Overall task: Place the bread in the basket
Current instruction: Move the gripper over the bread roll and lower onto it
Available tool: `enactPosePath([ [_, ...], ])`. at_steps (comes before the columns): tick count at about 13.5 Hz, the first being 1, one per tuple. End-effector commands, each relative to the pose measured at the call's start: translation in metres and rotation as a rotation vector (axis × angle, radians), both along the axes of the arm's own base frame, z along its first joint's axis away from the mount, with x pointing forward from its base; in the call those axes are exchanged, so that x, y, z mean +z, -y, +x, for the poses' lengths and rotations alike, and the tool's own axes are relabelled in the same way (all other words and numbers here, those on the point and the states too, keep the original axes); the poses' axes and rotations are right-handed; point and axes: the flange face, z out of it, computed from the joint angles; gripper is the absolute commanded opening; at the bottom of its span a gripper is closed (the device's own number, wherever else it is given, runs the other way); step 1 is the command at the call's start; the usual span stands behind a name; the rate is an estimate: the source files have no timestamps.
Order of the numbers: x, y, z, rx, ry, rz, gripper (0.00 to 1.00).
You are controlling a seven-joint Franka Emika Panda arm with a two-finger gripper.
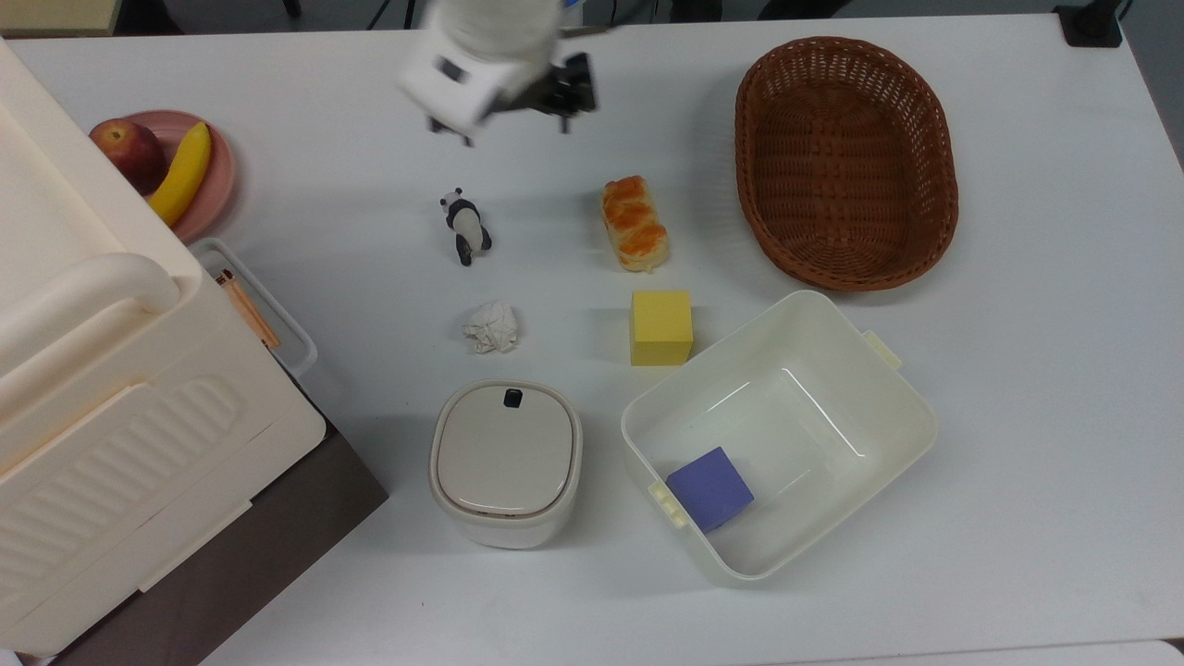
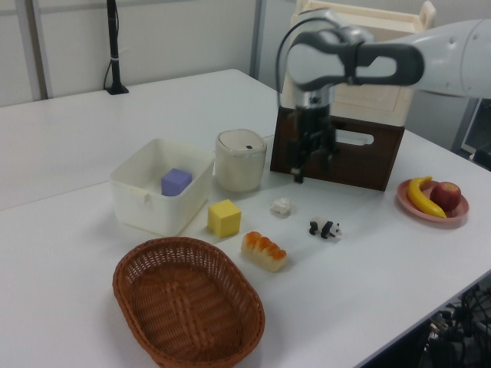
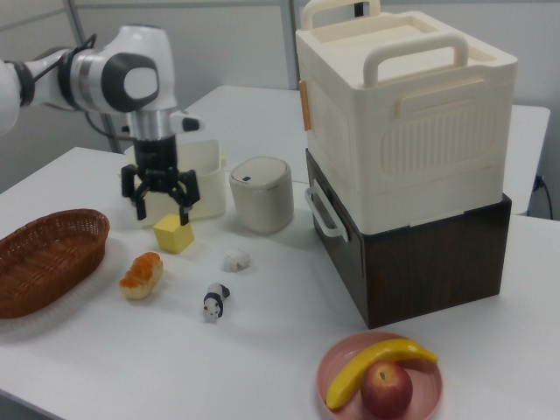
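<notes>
The bread is a small golden-orange bun lying on the white table, also seen in the left view and the right view. The basket is an empty reddish-brown wicker oval at the top view's right, with a gap of table between it and the bread. My gripper hangs open in the air with nothing between its fingers. It is up and to the left of the bread in the top view. In the right view the gripper hovers above the yellow cube.
A yellow cube sits just below the bread in the top view. A white bin holds a purple cube. A panda toy, crumpled paper, a lidded pot, a fruit plate and a tall cream box fill the top view's left.
</notes>
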Motion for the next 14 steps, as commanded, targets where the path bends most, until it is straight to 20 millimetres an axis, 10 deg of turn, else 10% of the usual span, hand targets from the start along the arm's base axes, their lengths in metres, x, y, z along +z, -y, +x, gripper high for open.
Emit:
enactPosePath([
  [1, -0.054, -0.038, -0.006, 0.074, 0.043, -0.002, 1.00],
  [5, -0.116, -0.067, -0.003, 0.112, 0.010, -0.014, 1.00],
  [14, -0.176, -0.119, -0.010, 0.108, -0.010, -0.056, 1.00],
])
